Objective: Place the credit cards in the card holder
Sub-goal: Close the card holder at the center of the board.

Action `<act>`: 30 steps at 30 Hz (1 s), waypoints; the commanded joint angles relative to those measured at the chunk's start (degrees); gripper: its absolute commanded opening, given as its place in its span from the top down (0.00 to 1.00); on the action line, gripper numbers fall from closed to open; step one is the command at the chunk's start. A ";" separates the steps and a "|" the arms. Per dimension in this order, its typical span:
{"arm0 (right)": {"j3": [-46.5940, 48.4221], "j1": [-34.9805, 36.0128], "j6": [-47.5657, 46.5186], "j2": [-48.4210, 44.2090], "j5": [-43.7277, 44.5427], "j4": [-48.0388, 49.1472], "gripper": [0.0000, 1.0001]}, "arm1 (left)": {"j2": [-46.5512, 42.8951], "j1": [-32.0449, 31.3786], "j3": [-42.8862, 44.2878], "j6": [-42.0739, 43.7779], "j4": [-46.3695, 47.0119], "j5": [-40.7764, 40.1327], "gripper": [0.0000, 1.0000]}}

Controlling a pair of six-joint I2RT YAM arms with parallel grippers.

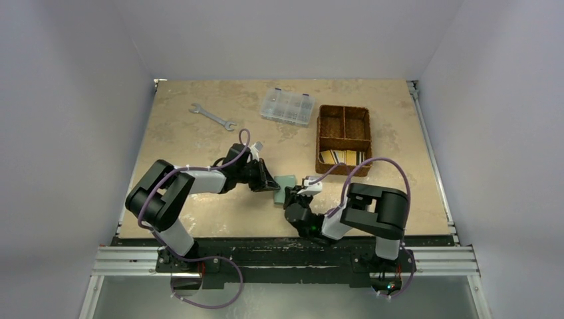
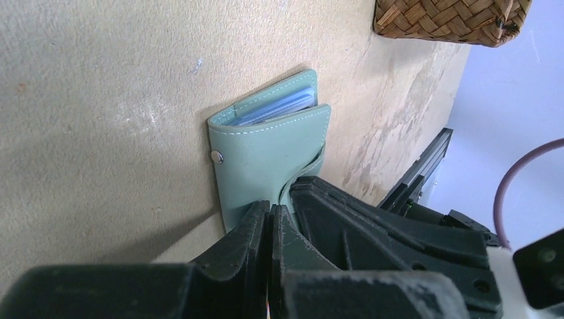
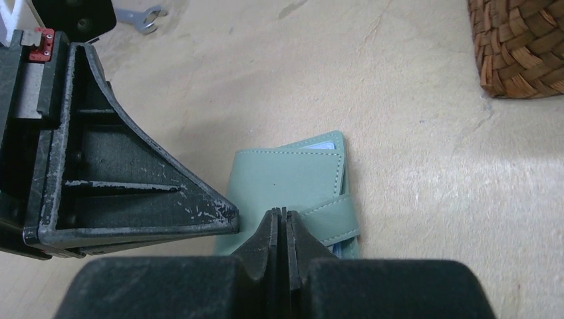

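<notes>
Here the sage-green card holder [image 1: 286,181] lies folded on the table [image 1: 199,139], near its front edge, between the two arms. The left gripper [image 2: 269,207] has its jaws pressed fully together, its tips at the holder's near edge beside the snap stud [image 2: 216,157]. The right gripper [image 3: 283,212] is likewise fully closed, its tips at the strap [image 3: 332,212]. Whether either pinches any leather I cannot tell. The credit cards [image 1: 339,157] stand in the near compartment of the woven basket [image 1: 319,133].
</notes>
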 commanded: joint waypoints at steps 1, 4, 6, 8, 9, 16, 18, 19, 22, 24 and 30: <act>-0.82 8.12 4.04 11.22 -6.77 -29.46 1.00 | -2.42 -0.30 0.86 0.87 0.17 -0.91 1.00; 0.50 9.43 7.27 12.97 -7.34 -32.67 1.00 | -2.68 -0.28 1.38 1.78 -0.92 -0.74 1.00; 0.40 9.40 8.16 12.13 -9.49 -33.49 1.00 | -2.90 -0.29 1.71 2.18 -1.44 -0.66 1.00; 0.39 8.74 7.50 8.61 -9.53 -35.03 1.00 | -3.14 -0.26 2.52 2.63 -2.34 -0.22 1.00; 1.24 7.83 7.12 6.19 -9.65 -38.14 1.00 | -3.55 -0.24 3.08 3.11 -3.08 -0.09 1.00; 4.49 -3.29 -1.30 -15.15 -16.73 -48.48 0.86 | -10.91 0.09 6.92 9.53 -13.69 -3.50 0.89; 4.92 -5.27 -3.10 -21.22 -19.27 -50.95 0.80 | -13.56 0.14 6.91 10.87 -17.04 -5.01 0.83; 5.35 -6.19 -4.24 -23.71 -20.91 -52.36 0.75 | -14.68 0.14 6.52 11.23 -17.85 -5.28 0.81; 7.91 -10.20 -7.08 -28.65 -30.06 -57.17 0.56 | -17.69 0.15 5.07 11.60 -19.53 -5.05 0.73; 9.94 -12.58 -7.42 -28.79 -35.99 -61.19 0.48 | -20.11 0.14 4.03 11.41 -20.13 -4.79 0.66; 9.03 -13.13 -4.32 -32.24 -42.21 -67.08 0.34 | -26.99 0.13 4.83 11.76 -25.26 -4.64 0.49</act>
